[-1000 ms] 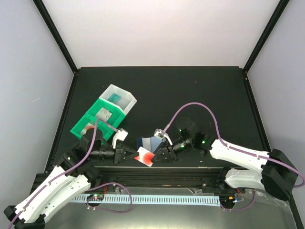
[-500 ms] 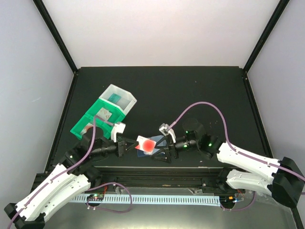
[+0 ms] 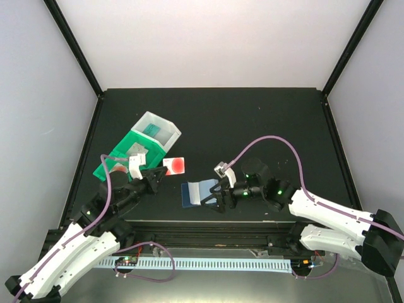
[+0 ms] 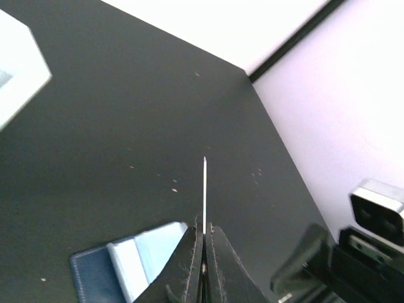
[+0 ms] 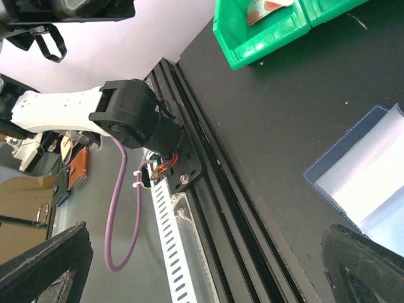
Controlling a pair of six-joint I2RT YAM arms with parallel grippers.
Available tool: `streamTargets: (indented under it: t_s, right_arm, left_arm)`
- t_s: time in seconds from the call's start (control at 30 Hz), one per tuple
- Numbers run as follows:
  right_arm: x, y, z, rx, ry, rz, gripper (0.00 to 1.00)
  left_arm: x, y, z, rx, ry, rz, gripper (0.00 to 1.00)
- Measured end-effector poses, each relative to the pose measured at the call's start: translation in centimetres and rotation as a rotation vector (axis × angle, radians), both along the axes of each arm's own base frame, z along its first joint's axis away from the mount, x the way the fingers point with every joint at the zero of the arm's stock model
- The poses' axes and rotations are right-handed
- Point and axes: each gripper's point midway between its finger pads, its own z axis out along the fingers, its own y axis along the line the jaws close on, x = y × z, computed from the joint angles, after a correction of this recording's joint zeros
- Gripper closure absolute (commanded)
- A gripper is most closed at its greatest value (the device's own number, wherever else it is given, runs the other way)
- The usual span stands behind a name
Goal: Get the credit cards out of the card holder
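My left gripper (image 3: 158, 172) is shut on a white credit card with a red blotch (image 3: 175, 165), holding it off the table just right of the bins. In the left wrist view the card (image 4: 204, 189) shows edge-on, pinched between the closed fingertips (image 4: 203, 231). The navy card holder (image 3: 194, 192) lies spread open on the table, pale blue inside up (image 4: 136, 262) (image 5: 372, 167). My right gripper (image 3: 216, 197) stands open at the holder's right edge, one finger (image 5: 47, 265) far left and one far right in its view, nothing between them.
A green bin (image 3: 120, 165) (image 5: 265, 28) holding another red and white card (image 5: 268, 6) stands at the left, and a white bin (image 3: 156, 129) (image 4: 16, 69) sits behind it. The table's front rail (image 5: 208, 189) runs just near of the holder.
The left gripper has carried the red-marked card up and left, away from the holder and toward the bins. The right gripper has opened and the holder now lies flat.
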Motion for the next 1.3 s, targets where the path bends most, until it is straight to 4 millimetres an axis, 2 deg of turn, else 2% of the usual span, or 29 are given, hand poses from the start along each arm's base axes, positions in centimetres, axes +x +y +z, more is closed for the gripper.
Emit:
streamTargets:
  t_s: [0.13,0.33,0.5,0.63,0.8,1.07,1.3]
  right_arm:
    - [0.4,-0.7,-0.3,-0.008,-0.024,-0.044,0.00]
    - [2.6,-2.6,0.2,-0.035,-0.095,-0.195,0.00]
    - [3.6,-3.9,1.2,-0.046,-0.147,-0.279,0.00]
    - [3.7,-4.8,2.4,-0.015,-0.182,-0.315,0.00]
    - [3.5,-5.2,2.0,-0.019,-0.182,-0.323,0.00]
    - [3.2,-5.1,1.9,-0.016,-0.170,-0.310,0.00]
    - [3.1,-5.0,1.5,-0.021,-0.150,-0.303,0.00]
  left_arm:
    - [1.2,1.5,-0.6,0.015,0.010,0.105,0.98]
    - [3.1,4.0,-1.7,0.040,0.051,0.259,0.98]
    - [4.1,7.4,-3.2,0.071,0.107,0.418,0.98]
    - [4.2,10.6,-4.2,0.098,0.152,0.561,0.99]
    - [3.7,13.8,-4.8,0.114,0.182,0.719,0.98]
    - [3.2,17.4,-5.6,0.148,0.212,0.900,0.98]
    - [3.3,20.1,-7.4,0.189,0.304,1.032,0.98]
